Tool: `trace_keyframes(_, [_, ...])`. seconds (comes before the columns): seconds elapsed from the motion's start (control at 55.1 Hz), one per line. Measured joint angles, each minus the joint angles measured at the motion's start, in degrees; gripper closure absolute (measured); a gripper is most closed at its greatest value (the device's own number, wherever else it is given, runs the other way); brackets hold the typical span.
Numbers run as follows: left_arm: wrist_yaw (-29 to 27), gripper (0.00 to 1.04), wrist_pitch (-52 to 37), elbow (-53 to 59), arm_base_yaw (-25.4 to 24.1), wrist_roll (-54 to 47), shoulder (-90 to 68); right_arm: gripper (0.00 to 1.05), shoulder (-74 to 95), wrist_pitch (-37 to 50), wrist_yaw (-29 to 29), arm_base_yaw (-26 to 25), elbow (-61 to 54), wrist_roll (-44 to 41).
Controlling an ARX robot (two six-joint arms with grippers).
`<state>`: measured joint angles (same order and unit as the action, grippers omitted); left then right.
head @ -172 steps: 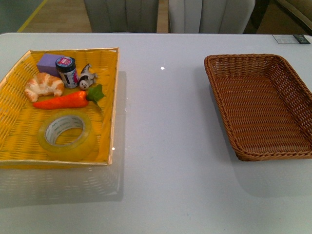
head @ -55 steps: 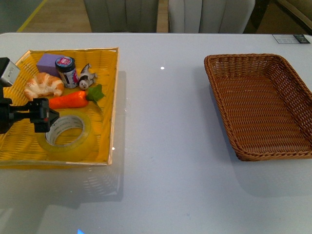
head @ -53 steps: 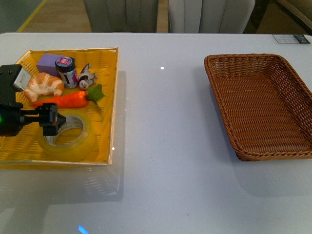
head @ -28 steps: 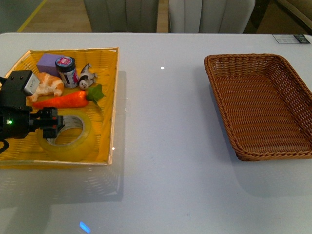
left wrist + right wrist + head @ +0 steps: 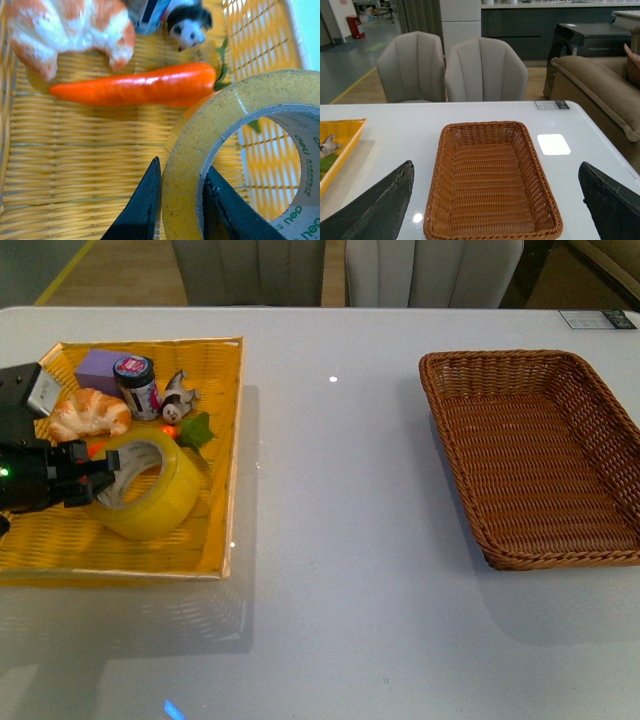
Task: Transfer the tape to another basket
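**Left claw has the tape by its wall**

The left claw (image 5: 182, 167) is pinched on the tape (image 5: 215, 115), one finger inside the white core and the other against the yellow outside. The jaws are only as far apart as the wall of the roll is thick. The front view shows the roll tipped up on edge inside the yellow tray (image 5: 236, 430), its far side leaning over the carrot (image 5: 135, 90), near the croissant (image 5: 90, 412).

That looks to me like the right place to hold it. The roll should be light and stiff, since the cardboard core will not crush under a squeeze. The wound face is glossy and likely slick. Gripped at one spot, the ring may swing or twist in the jaws, so I would carry it gently.

The right claw (image 5: 496, 167) is spread wide, holding nothing, short of the brown basket (image 5: 497, 356). The basket sits well across the surface (image 5: 340, 540) from the tray, with nothing in it yet.
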<state>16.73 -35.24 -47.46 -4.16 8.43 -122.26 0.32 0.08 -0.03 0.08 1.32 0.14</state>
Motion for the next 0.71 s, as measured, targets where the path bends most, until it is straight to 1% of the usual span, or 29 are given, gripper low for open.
trace_keyframes(0.182, [1.2,0.90,0.8,0.9,1.2,4.3,9.4,0.09,0.0,0.0,0.0,0.0,0.0,0.0])
trace_keyframes(0.327, [1.2,0.90,3.2,0.7,5.1,7.8,15.7,0.09,0.0,0.0,0.0,0.0,0.0,0.0])
trace_keyframes(0.436, [0.9,0.90,5.6,-1.0,10.3,9.8,17.9,0.09,0.0,0.0,0.0,0.0,0.0,0.0])
trace_keyframes(0.526, [0.3,0.90,7.6,-3.5,15.7,11.2,18.7,0.09,0.0,0.0,0.0,0.0,0.0,0.0])
trace_keyframes(0.599, [-0.3,0.90,8.5,-4.9,19.2,12.0,19.0,0.09,0.0,0.0,0.0,0.0,0.0,0.0])
trace_keyframes(0.672, [-1.3,0.90,8.9,-5.9,23.8,12.4,19.5,0.09,0.0,0.0,0.0,0.0,0.0,0.0])
trace_keyframes(0.708, [-1.4,0.90,8.9,-6.0,25.1,12.5,19.5,0.09,0.0,0.0,0.0,0.0,0.0,0.0])
